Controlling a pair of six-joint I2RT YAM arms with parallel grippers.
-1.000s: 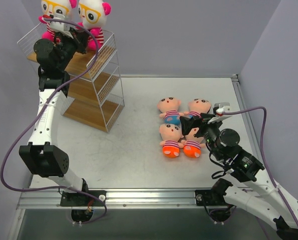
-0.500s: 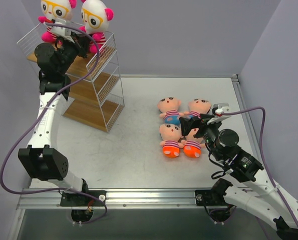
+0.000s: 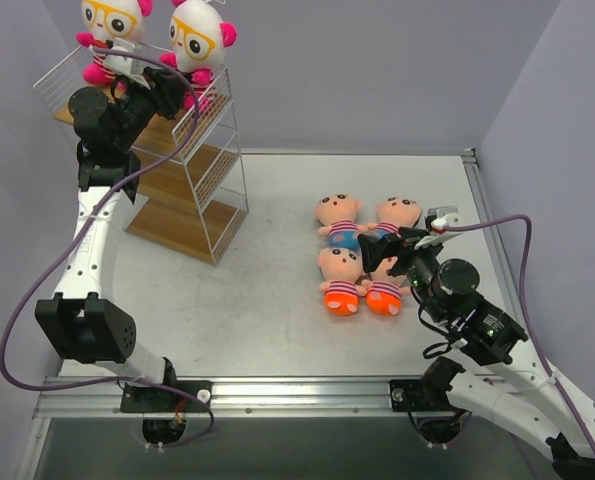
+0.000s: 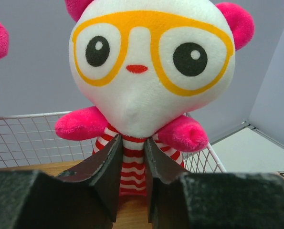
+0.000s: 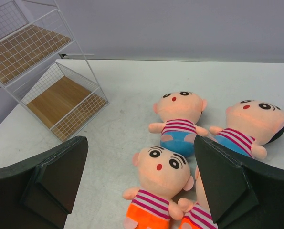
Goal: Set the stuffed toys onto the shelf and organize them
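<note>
The shelf (image 3: 202,165) stands at the back left, with two white-headed stuffed toys on its top tier. My left gripper (image 3: 177,90) is opening at the red-striped body of the right one (image 3: 205,35), which sits upright on the top board. The left wrist view shows that toy (image 4: 151,71) just beyond my parted fingers (image 4: 110,162). The other white-headed toy (image 3: 112,20) sits beside it. Several peach toys lie on the table: two with blue bottoms (image 3: 339,215) (image 3: 399,212) and two with orange (image 3: 342,280) (image 3: 382,297). My right gripper (image 3: 382,255) is open well above them, its jaws spread.
The shelf's lower two tiers (image 5: 60,98) show bare wooden boards. A wire rim (image 4: 32,133) runs round the top tier. The table's right edge rail (image 3: 487,215) lies close to the toys. Purple cables trail from both arms.
My left gripper has shifted the right white-headed toy a little to the right along the top tier. The right arm and the peach toys have not moved.
</note>
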